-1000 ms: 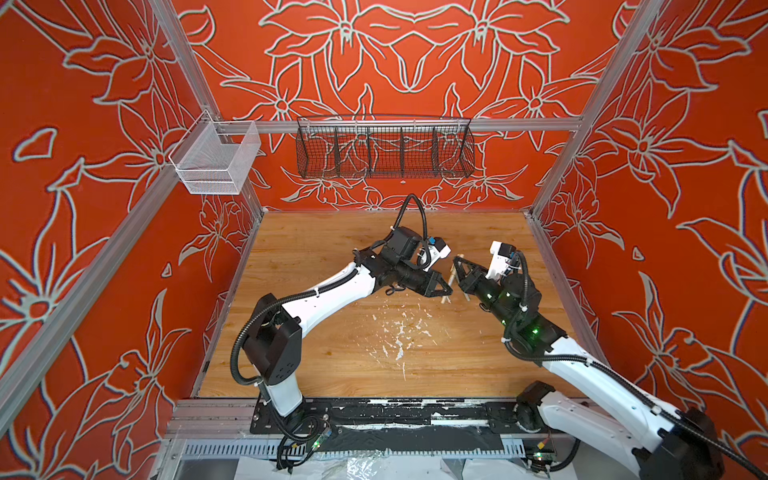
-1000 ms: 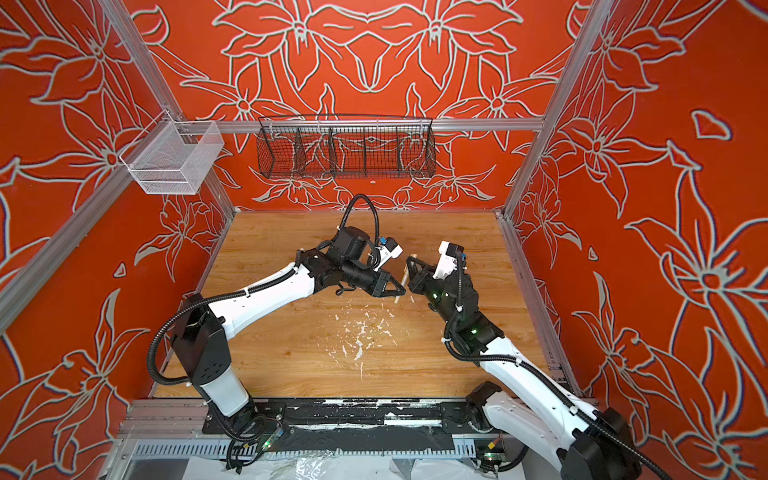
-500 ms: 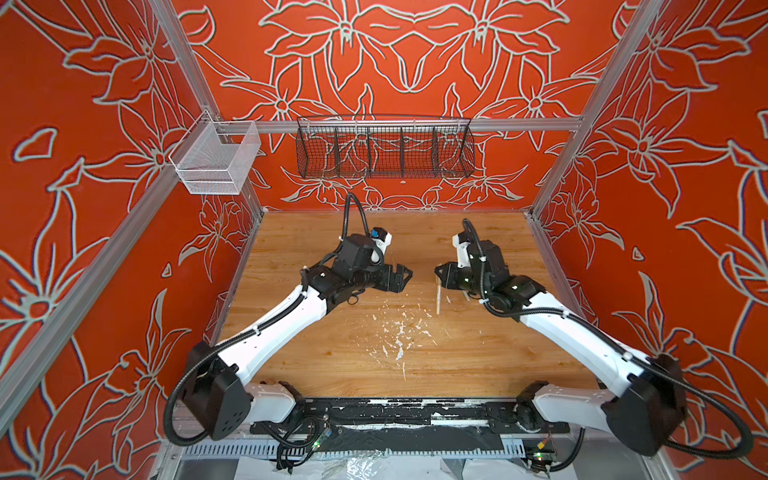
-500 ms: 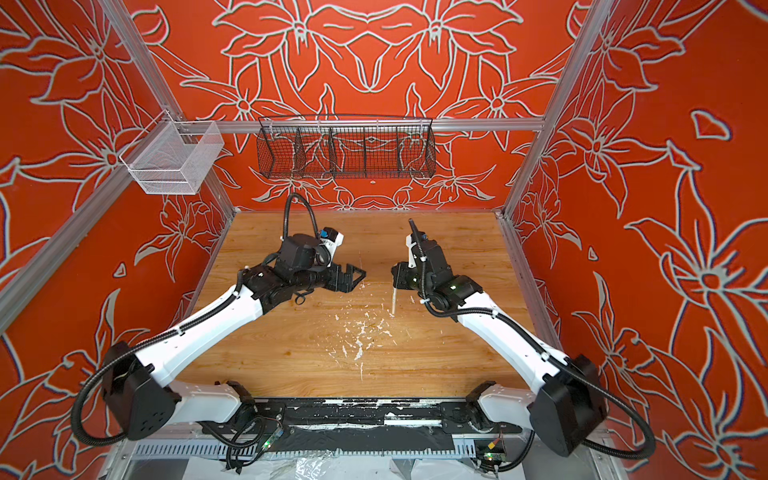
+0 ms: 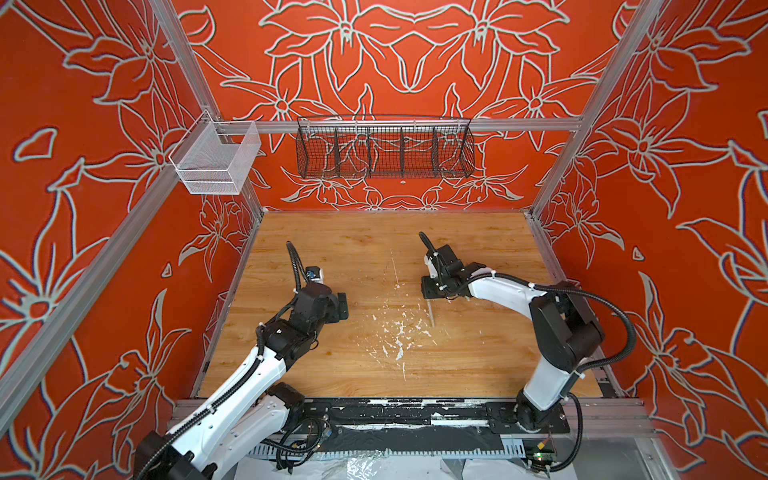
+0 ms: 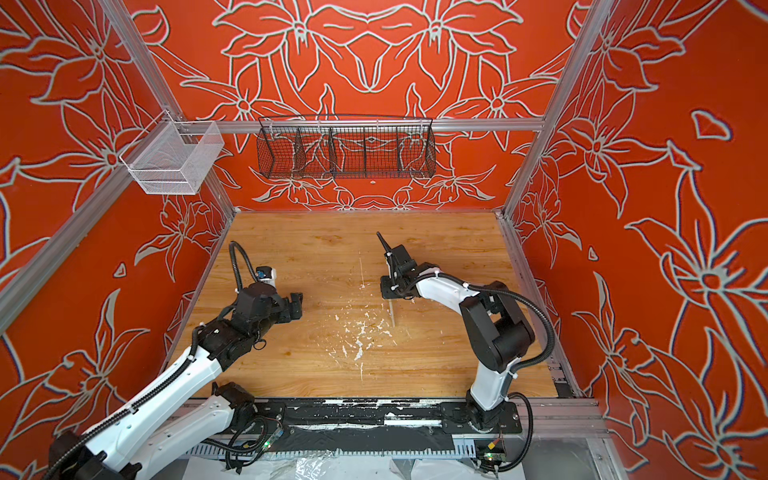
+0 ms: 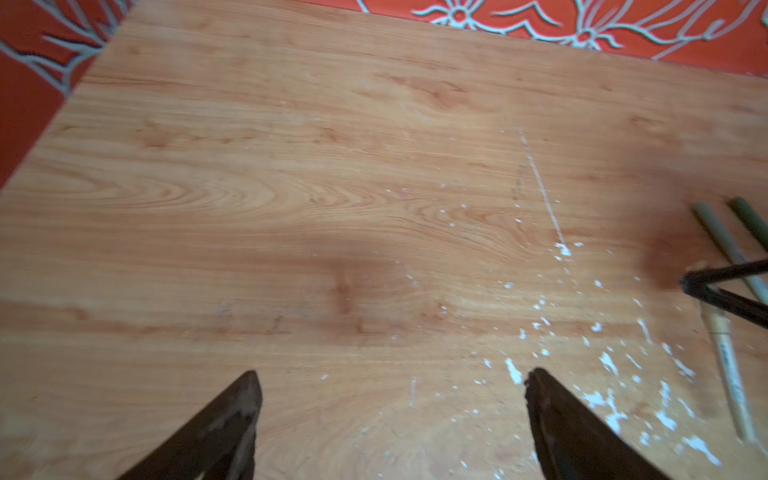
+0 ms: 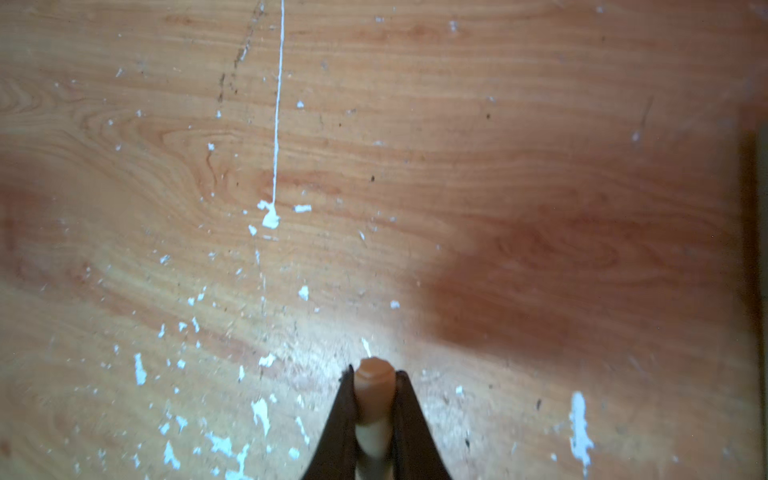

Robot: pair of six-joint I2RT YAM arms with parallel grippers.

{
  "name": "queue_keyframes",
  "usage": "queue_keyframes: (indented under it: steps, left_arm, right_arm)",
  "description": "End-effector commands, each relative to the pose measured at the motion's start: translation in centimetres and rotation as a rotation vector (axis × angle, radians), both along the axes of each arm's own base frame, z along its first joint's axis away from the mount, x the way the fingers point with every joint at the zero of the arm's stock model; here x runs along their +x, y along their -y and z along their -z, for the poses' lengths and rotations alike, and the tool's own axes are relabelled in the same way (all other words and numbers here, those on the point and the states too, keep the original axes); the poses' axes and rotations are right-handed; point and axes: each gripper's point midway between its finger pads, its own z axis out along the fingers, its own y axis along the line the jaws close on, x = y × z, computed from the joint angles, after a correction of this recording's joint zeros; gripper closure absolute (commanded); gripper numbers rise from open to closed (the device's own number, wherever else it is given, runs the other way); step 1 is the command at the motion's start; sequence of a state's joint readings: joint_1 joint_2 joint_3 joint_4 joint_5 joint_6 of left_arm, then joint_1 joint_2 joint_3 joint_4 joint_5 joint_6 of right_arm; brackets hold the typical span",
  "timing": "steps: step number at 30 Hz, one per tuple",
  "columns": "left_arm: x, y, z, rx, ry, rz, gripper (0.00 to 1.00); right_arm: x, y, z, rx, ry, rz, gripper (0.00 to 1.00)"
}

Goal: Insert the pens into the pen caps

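Note:
My right gripper (image 5: 432, 293) (image 8: 374, 372) is shut on a beige pen (image 8: 373, 432) (image 5: 431, 313) right of the table's middle. The pen slants down from the jaws toward the wood, and the end between the jaws is a darker beige than the shaft. In the left wrist view the same beige pen (image 7: 729, 374) runs out from the right gripper's fingers (image 7: 723, 272). Beside them two green pens (image 7: 721, 241) lie on the table; both top views hide them. No loose pen caps show. My left gripper (image 5: 341, 305) (image 7: 392, 380) stands open and empty over bare wood at the left.
White paint flecks (image 5: 395, 332) scatter across the middle of the wooden table (image 5: 374, 249). A black wire basket (image 5: 384, 151) hangs on the back wall. A white mesh basket (image 5: 214, 160) hangs at the left rail. Red walls close three sides.
The two grippers were together at the middle. My left gripper has opened and drawn back to the left. My right gripper has kept the beige pen and lowered it toward the table.

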State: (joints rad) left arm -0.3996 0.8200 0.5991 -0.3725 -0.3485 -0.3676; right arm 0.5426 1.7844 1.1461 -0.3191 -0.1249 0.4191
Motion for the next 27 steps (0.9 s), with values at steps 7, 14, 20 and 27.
queue_keyframes:
  steps: [7,14,20,27]
  left_arm:
    - [0.1,-4.3,0.6,0.096,0.061,-0.152,0.03]
    - [1.1,-6.0,-0.4,0.133,0.147,-0.212,0.03]
    - [2.5,-7.9,-0.7,0.257,0.252,-0.268,0.03]
    - [4.9,-10.0,2.1,0.264,0.206,-0.284,0.03]
  right_arm:
    - [2.3,1.0,2.4,-0.124,-0.028,-0.023,0.82]
    - [3.5,1.3,0.7,-0.158,0.008,-0.036,0.56]
    - [4.7,5.0,-4.8,-0.182,0.156,0.045,0.46]
    - [3.1,17.6,-8.2,-0.344,0.348,0.353,0.43]
